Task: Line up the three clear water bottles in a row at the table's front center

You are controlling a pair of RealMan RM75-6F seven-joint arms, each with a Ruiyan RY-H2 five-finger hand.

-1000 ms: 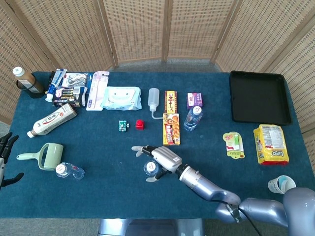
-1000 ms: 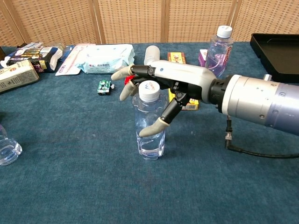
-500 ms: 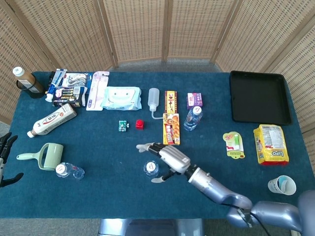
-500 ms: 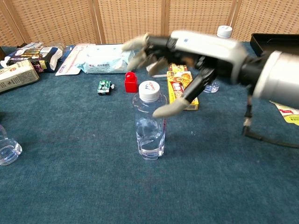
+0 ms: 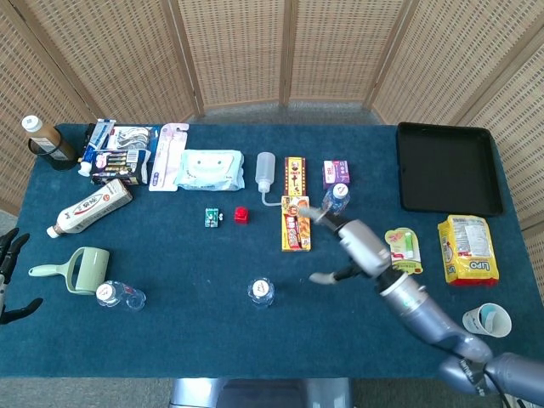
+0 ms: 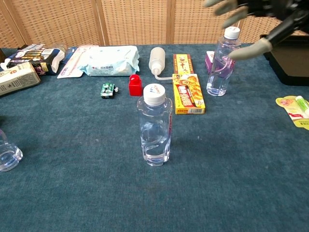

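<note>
Hovering above the blue table [image 5: 195, 340], my right hand [image 5: 357, 246] holds nothing, its fingers [image 6: 251, 49] spread wide in both views. Just beyond it, at its fingertip side, stands one clear water bottle [image 6: 220, 63] with a purple label, upright beside the yellow snack box [image 5: 296, 223]; I cannot tell whether any finger touches it. Well to the hand's left, nearer the table's front edge, a second clear bottle [image 6: 154, 126] stands upright and alone at front center. Much farther left, a third clear bottle [image 5: 119, 295] lies on its side near the green lint roller [image 5: 81, 270]. My left hand [image 5: 8, 276] shows only at the far left edge of the head view, its dark fingers apart, holding nothing.
</note>
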